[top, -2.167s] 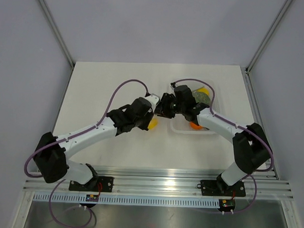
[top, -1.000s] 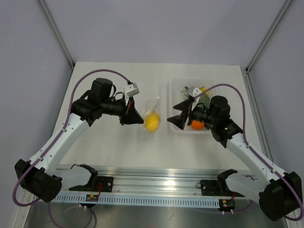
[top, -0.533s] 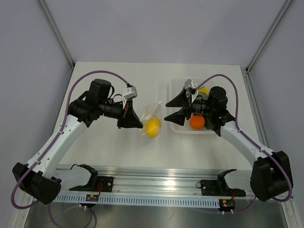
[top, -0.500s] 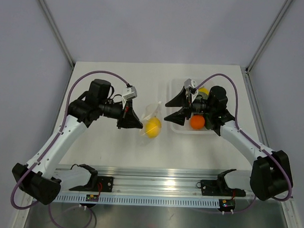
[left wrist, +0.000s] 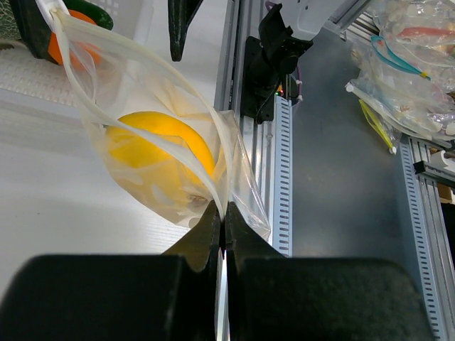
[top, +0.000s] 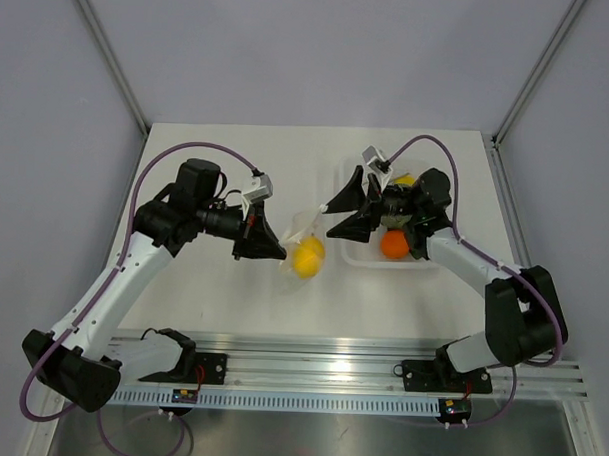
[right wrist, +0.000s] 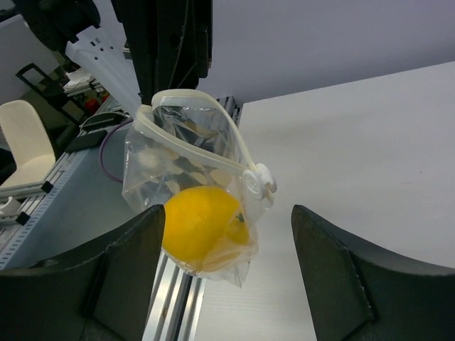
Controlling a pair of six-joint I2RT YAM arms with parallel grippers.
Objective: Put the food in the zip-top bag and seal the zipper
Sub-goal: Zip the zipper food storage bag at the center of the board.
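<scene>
The lemon sits inside the zip-top bag. The left pincer is clamped tight on one corner of the bag's mouth edge, holding it beside the tray. The right pincer is spread wide and grips nothing; it faces the bag from the tray side, just apart from it.

The coming move turns on the zipper. Its long axis runs from the left pincer's pinch straight toward the right pincer. The white slider sits at the far end, nearest the right arm and roughly in line with the gap between that pincer's fingers. I judge the right arm is the one placed to take the slider and draw it along the strip toward the left pincer.

The right wrist view shows the two strips bowed apart, so the mouth looks open, though the clear plastic makes that hard to be sure of. The left wrist view shows the pinch itself. The overhead view alone shows both arms, but not whether the bag touches the surface
</scene>
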